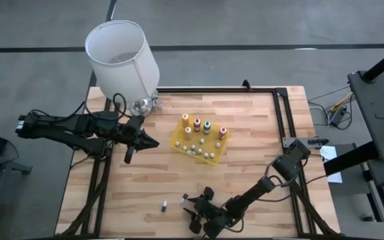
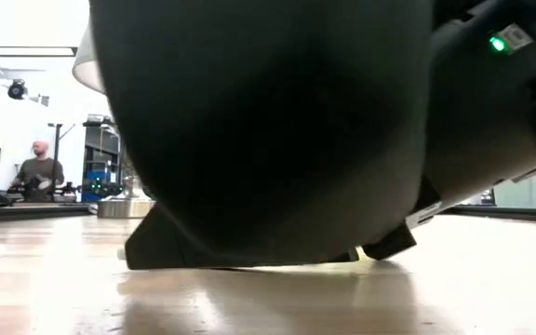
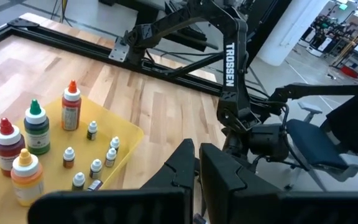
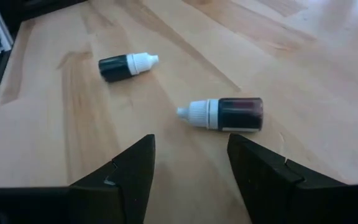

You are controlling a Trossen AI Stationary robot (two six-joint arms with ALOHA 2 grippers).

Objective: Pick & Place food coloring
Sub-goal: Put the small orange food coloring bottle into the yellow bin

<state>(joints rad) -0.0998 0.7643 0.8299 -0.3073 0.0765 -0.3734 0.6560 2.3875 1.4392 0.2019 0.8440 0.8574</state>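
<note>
Right wrist view: two small vials lie on their sides on bare wood, clear of each other. Near vial [image 4: 225,114], dark reddish body, white cap, sits just ahead of the right gripper [image 4: 191,163], slightly off toward one finger. Far vial [image 4: 127,65], dark body, white cap, lies further out. Fingers are partly open, nothing between them.

High view: right gripper [image 1: 193,215] is low at the front edge of the table, the arm folded down. One vial [image 1: 165,205] shows beside it; the other shows further left. Tray [image 1: 179,143], yellow, sits mid-table, well apart from this spot, holding the big bottles [image 1: 197,125] and a cluster of small vials [image 1: 199,149].

Left gripper [image 1: 151,142] hovers just beside the tray's left side, pinched closed, holding nothing visible. Waiting.

Left wrist view confirms most of the tray's contents standing upright.

Low view: blocked by a dark arm body.

Step, as I read it: approach for a pick on the near vial; no contact yet.

Next move calls for: shifting sideways to centre the fingers over the body, lowering until they straddle it, then closing across it. A lying vial may roll if one finger touches first.
</note>
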